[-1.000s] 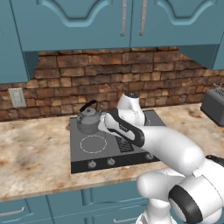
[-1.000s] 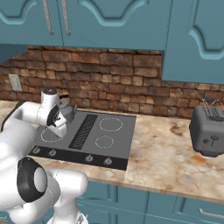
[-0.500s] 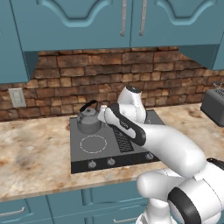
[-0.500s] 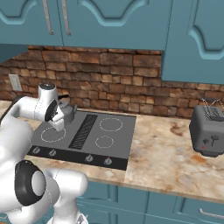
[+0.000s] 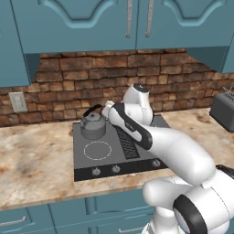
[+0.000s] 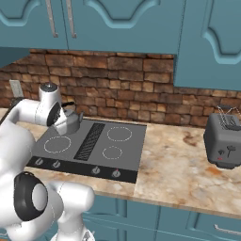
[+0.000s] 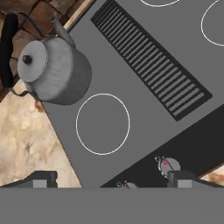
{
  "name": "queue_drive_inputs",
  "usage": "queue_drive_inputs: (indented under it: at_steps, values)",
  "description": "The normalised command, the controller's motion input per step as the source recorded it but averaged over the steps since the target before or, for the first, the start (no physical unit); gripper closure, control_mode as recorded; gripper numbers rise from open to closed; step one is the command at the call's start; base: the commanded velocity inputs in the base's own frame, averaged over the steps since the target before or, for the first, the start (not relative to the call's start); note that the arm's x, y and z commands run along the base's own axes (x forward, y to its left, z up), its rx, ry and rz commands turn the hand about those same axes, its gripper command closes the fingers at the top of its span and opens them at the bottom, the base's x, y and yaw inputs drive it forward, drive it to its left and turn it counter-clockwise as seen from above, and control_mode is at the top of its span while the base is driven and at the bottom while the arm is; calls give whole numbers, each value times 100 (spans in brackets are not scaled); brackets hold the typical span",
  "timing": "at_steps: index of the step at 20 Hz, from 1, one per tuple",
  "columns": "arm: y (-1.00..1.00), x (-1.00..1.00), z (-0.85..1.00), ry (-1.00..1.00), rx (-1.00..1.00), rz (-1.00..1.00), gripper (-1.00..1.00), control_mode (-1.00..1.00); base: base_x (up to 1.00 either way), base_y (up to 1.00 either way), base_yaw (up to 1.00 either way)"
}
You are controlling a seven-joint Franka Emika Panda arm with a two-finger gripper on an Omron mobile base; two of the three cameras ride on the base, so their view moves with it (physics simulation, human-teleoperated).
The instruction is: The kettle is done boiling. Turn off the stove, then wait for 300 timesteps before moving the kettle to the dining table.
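The small grey kettle (image 5: 93,126) with its arched black handle stands on the stove's back left burner (image 7: 52,70). The dark stove (image 5: 119,148) has white ring burners, a centre grille (image 7: 153,61) and front knobs (image 7: 166,165). My gripper (image 7: 113,181) hangs open above the stove's front left burner ring (image 7: 103,124), with nothing between its fingertips (image 7: 41,179). It is just beside the kettle to the right in the left base view (image 5: 109,111), apart from it. The dining table is out of view.
A boxy grey toaster (image 6: 226,139) stands on the marbled counter (image 6: 174,160) to the right. A brick backsplash (image 5: 82,82) and teal wall cabinets (image 5: 114,23) lie behind and above the stove. A wall outlet (image 5: 18,101) is at the left.
My hand has risen from low over the stove's front and drawn back toward the kettle. The kettle has not moved.
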Motion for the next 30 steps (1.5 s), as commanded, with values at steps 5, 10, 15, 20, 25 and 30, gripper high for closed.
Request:
queue_drive_inputs:
  at_steps: [5,10,15,20,25,30]
  values:
    - [0,16,23,-3,4,-5,-100,-100,0,0,0]
    - [1,17,15,-2,5,-3,-100,-100,0,0,0]
    - [0,14,0,0,1,0,-100,-100,0,0,0]
    - [0,7,0,0,0,0,-100,-100,0,0,0]
    - [0,5,0,0,0,0,-100,-100,0,0,0]
    - [0,2,0,0,0,0,-100,-100,0,0,0]
